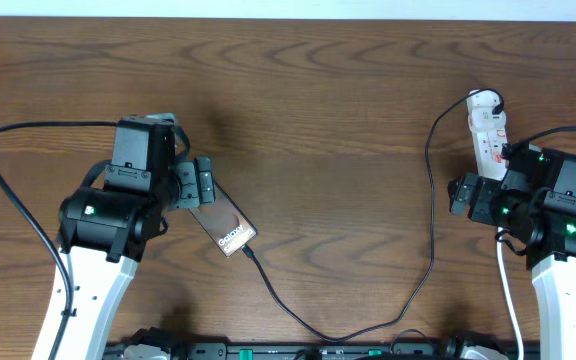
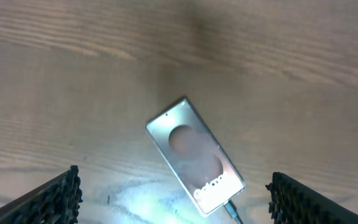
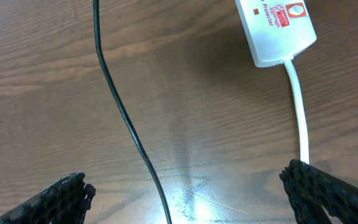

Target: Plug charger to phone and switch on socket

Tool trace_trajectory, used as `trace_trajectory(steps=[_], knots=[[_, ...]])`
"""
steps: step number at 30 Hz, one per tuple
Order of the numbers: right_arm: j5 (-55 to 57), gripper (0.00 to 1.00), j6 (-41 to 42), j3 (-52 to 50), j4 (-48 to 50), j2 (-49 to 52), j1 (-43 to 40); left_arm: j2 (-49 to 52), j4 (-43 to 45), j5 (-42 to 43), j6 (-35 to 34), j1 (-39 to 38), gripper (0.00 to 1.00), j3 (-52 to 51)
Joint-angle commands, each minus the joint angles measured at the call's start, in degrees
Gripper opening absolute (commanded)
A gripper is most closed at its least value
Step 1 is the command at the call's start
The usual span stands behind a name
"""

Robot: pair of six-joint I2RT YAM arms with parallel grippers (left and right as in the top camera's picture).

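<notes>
The phone point(image 1: 227, 229) lies flat and slanted on the table, with white lettering at its near end. In the left wrist view the phone point(image 2: 194, 155) sits between and just ahead of my wide-apart fingers point(image 2: 51, 199). The charger connector point(image 2: 232, 210) meets the phone's near end. My left gripper point(image 1: 203, 185) is open and holds nothing. The thin black charger cable point(image 1: 408, 300) loops along the front edge and up to the white socket point(image 1: 488, 125). My right gripper point(image 1: 463, 195) hovers open just left of the socket point(image 3: 278, 28), with the cable point(image 3: 123, 112) lying on the table below.
A white cord point(image 3: 300, 106) leaves the socket's near end and passes by my right finger. Wood-grain table point(image 1: 328, 120) stretches between the two arms. Both arm bases stand at the front edge.
</notes>
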Motion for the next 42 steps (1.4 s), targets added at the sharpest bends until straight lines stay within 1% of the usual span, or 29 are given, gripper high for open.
trace_trajectory(steps=[1, 7, 12, 15, 22, 29, 35, 42], knots=[[-0.2, 0.99, 0.7, -0.3, 0.1, -0.2, 0.4, -1.4, -0.7, -0.9, 0.3, -0.1, 0.93, 0.5], [-0.1, 0.99, 0.7, -0.3, 0.1, -0.2, 0.4, -5.5, 0.9, -0.9, 0.3, 0.0, 0.93, 0.3], [-0.1, 0.99, 0.7, -0.3, 0.1, -0.2, 0.4, -11.0, 6.3, -0.9, 0.3, 0.0, 0.93, -3.1], [-0.1, 0.99, 0.7, -0.3, 0.1, -0.2, 0.4, -15.4, 12.1, -0.6, 0.3, 0.4, 0.93, -7.5], [-0.1, 0.99, 0.7, -0.3, 0.1, -0.2, 0.4, -25.9, 26.8, 4.8, 0.3, 5.3, 0.93, -19.7], [-0.1, 0.99, 0.7, -0.3, 0.1, -0.2, 0.4, -36.5, 44.6, 10.5, 0.3, 8.5, 0.93, -33.0], [-0.1, 0.99, 0.7, -0.3, 0.1, -0.2, 0.4, -47.9, 60.1, 10.7, 0.3, 10.7, 0.93, -46.1], [-0.1, 0.99, 0.7, -0.3, 0.1, -0.2, 0.4, -57.9, 73.3, 10.8, 0.3, 13.7, 0.93, -57.8]])
